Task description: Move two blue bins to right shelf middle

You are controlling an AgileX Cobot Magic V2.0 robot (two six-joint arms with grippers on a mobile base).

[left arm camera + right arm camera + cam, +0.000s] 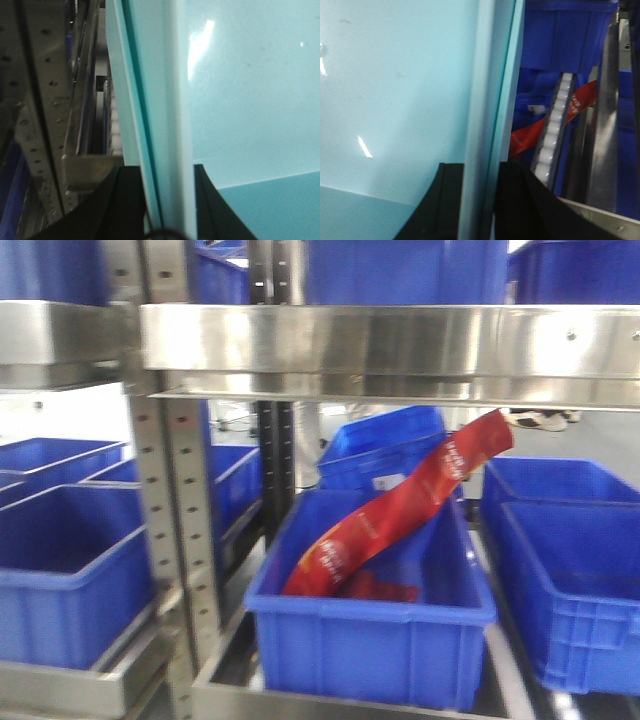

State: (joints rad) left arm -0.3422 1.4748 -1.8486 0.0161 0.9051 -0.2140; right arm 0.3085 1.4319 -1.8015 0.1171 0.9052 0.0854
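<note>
A blue bin (375, 610) sits on the lower level of the steel shelf (390, 338) in the front view, directly under the shelf's bright crossbar, with a long red snack bag (400, 515) leaning out of it toward the upper right. More blue bins stand beside it: one to its right (570, 580), one behind it (385, 445), and several to its left past the perforated upright (170, 510).

In the left wrist view, the left pincer (167, 210) grips a pale teal bin wall (165, 100), one dark finger (125, 205) on each side of the rim. The right pincer (480, 205) likewise clamps a pale teal wall (490, 100), with a white roller rail (552, 135) just right of it.
</note>
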